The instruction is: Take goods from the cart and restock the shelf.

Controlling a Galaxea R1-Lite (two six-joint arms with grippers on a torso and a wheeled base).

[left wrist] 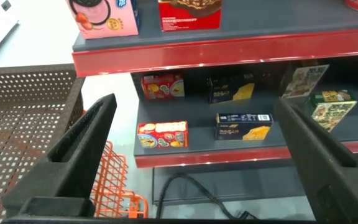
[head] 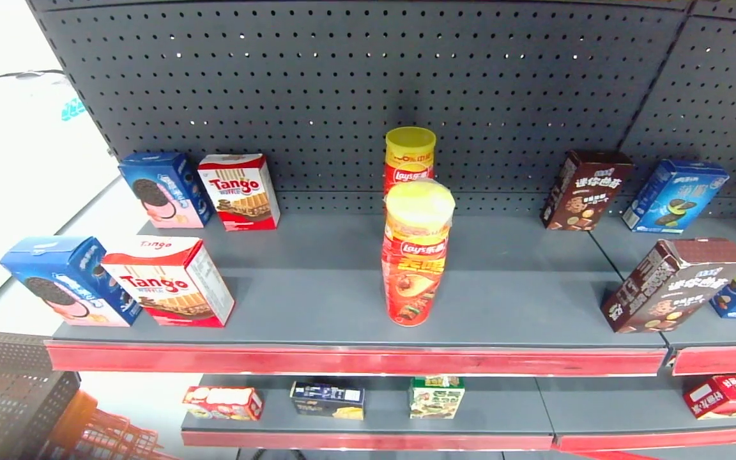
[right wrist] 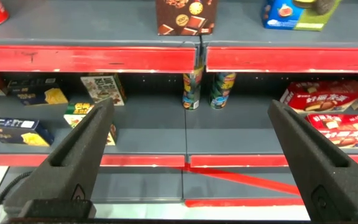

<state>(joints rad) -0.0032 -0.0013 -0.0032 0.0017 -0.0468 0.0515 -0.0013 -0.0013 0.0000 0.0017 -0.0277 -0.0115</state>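
1. Cart [head: 112, 437] sits at 7 o'clock in my head view, cut off by the frame; I can't make out any goods inside.
2. Left gripper [left wrist: 194, 106] is spread wide and empty, near the cart.
3. Front chip can [head: 416, 252], at the middle of the shelf [head: 317, 287], could topple if an arm brushes it while restocking.
4. Right gripper [right wrist: 190, 107] gapes wide, holding nothing, facing the lower shelf [right wrist: 247, 134].
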